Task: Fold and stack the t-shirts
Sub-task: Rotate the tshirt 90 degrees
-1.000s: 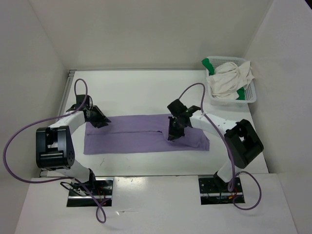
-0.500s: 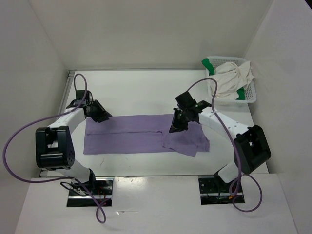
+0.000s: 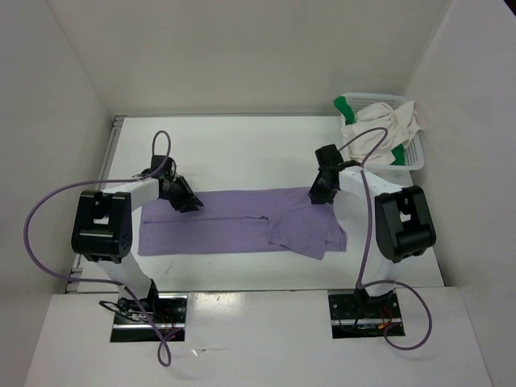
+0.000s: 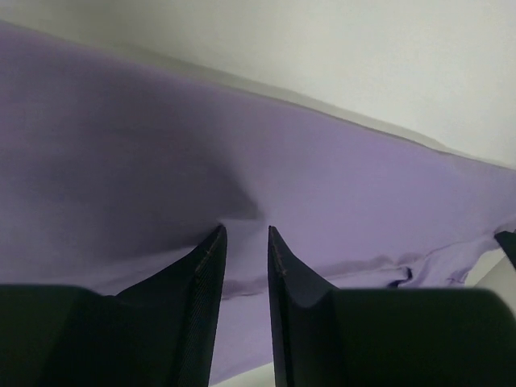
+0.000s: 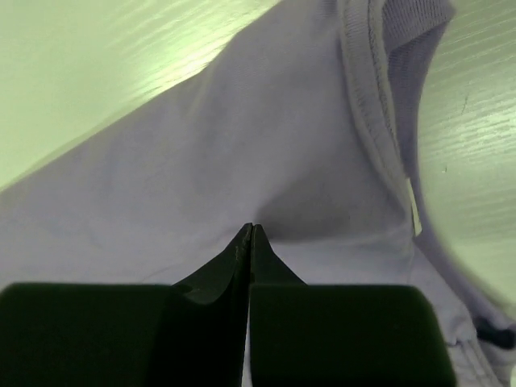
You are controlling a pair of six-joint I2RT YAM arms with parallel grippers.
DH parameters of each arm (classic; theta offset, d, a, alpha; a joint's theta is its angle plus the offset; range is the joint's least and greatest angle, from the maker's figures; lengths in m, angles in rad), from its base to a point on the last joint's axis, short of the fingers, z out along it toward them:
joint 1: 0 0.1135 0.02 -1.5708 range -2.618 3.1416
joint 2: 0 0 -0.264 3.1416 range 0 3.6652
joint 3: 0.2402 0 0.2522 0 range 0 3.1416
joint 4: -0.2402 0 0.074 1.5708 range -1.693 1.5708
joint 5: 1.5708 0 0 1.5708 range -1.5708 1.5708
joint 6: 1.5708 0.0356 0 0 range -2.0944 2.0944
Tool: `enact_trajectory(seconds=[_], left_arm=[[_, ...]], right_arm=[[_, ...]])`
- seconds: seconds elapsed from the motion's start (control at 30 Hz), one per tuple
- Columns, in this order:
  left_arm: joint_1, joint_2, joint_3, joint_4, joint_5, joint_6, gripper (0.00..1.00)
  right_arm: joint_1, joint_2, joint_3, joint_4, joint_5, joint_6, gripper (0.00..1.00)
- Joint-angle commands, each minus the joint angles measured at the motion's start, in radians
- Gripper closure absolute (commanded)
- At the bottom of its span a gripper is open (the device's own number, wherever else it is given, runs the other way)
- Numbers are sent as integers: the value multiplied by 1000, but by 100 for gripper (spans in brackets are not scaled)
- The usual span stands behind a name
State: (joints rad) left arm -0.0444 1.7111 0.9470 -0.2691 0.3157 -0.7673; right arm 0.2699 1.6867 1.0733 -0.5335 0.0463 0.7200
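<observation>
Lavender purple cloth t-shirt lay in a long flat strip across the white bench. The left hand appeared part open and empty over its left part, and the right hand was pinched together on cloth beside the collar. Soft, light and limp, the shirt would probably sag unless taken by its edges or corners.

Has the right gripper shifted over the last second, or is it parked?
Yes. The right gripper has moved right and away from the bases, toward the white basket. It is now at the lavender t-shirt's far edge.
</observation>
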Motion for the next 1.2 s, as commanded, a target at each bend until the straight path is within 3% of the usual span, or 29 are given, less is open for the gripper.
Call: enact_trajectory(seconds=[0.0, 0.2, 0.4, 0.57, 0.6, 0.67, 0.7, 0.73, 0.77, 0.83, 0.97, 1.03, 1.17], left_arm=[[85, 21, -48, 21, 36, -15, 66], [184, -27, -88, -11, 46, -15, 66], [141, -232, -65, -90, 46, 19, 65], [43, -384, -76, -114, 63, 10, 62], [28, -401, -91, -123, 72, 10, 62], [-26, -424, -106, -134, 85, 10, 61], [-43, -441, -117, -143, 94, 10, 60], [-60, -450, -117, -144, 94, 10, 60], [-86, -467, -126, -157, 94, 10, 60], [-97, -490, -126, -182, 71, 10, 59], [-97, -524, -87, -182, 60, 31, 56], [-97, -493, -65, -182, 72, 45, 56], [-62, -438, -18, -168, 95, 79, 59]], right_arm=[[2, 60, 22, 61, 69, -13, 100], [14, 194, 91, 84, 20, -4, 100], [48, 500, 446, 40, -42, -4, 100], [66, 838, 1108, -155, -82, -13, 100], [66, 978, 1383, -199, -82, -13, 100], [66, 1140, 1714, -294, -137, -13, 100], [66, 1221, 2045, -365, -151, -4, 100], [66, 1261, 2012, -327, -184, 8, 100], [54, 1210, 1908, -260, -265, 28, 100], [66, 1084, 1767, -188, -246, 1, 100], [66, 968, 1872, -287, -175, -99, 98], [43, 895, 1820, -318, -149, -140, 94], [34, 639, 1404, -231, -56, -227, 92]])
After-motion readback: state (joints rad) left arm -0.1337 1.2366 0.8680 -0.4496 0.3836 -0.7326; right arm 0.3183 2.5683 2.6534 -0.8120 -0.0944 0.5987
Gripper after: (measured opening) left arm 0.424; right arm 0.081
